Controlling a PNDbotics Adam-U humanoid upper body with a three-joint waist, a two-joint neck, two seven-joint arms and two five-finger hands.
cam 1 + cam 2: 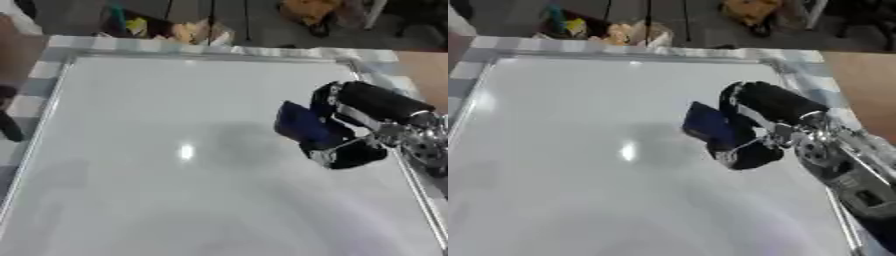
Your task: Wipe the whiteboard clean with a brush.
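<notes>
The robot's black right hand (354,125) clasped a dark blue block-shaped brush (302,124) above the right side of the large white metal-framed whiteboard (157,150); tilting the brush while wiping would risk lifting it off the surface and leaving patches unwiped.

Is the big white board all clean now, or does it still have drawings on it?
Clean, as far as both views show: the whiteboard is plain white, with only a light glare. The right hand holds the dark blue brush above it.

The right hand (354,125) holds the brush (302,124) above the whiteboard (157,150), toward its right edge.
</notes>
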